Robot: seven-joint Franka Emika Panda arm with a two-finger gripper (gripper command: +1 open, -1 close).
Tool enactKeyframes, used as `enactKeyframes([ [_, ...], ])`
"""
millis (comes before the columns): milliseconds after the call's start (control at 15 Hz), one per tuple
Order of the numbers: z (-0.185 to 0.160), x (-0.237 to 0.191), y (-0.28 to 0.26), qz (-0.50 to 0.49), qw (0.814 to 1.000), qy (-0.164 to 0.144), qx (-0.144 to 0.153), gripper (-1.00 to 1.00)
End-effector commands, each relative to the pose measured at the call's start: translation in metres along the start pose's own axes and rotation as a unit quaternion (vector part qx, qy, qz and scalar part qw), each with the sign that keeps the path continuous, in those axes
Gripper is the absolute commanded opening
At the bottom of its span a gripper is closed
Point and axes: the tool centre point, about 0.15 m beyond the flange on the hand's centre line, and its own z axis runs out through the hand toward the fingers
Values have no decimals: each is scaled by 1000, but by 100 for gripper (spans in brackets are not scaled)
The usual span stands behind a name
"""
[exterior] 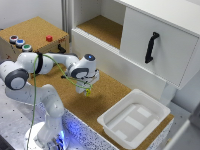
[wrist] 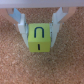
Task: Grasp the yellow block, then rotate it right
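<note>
The yellow block [wrist: 39, 38] is a small bright yellow cube with a dark U-shaped mark on its upper face. In the wrist view it sits between my two fingers [wrist: 20, 25], which press against its two sides. My gripper [wrist: 39, 42] is shut on it. In the exterior view my gripper [exterior: 86, 90] points down over the cork table [exterior: 107, 92], with the yellow block [exterior: 88, 92] at its fingertips, held clear above the cork. The block does not touch the surface.
A white plastic tray [exterior: 156, 111] stands at the exterior view's right front. A white cabinet with a black door handle [exterior: 151, 47] rises behind. A cork box [exterior: 37, 27] with coloured buttons and a small red block on top stands at the back left.
</note>
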Motion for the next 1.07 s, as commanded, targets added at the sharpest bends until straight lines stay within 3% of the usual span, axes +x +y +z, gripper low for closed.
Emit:
enactKeyframes([
  [0, 42, 16, -32, -26, 998, -47, -25, -100],
  [67, 41, 16, -28, -26, 998, -48, -22, 100],
  [267, 8, 6, -26, -43, 999, -21, 3, 100],
  [667, -2, -5, -5, -36, 998, -46, 16, 100],
  [1000, -42, -18, 2, -88, 996, 1, 16, 100],
])
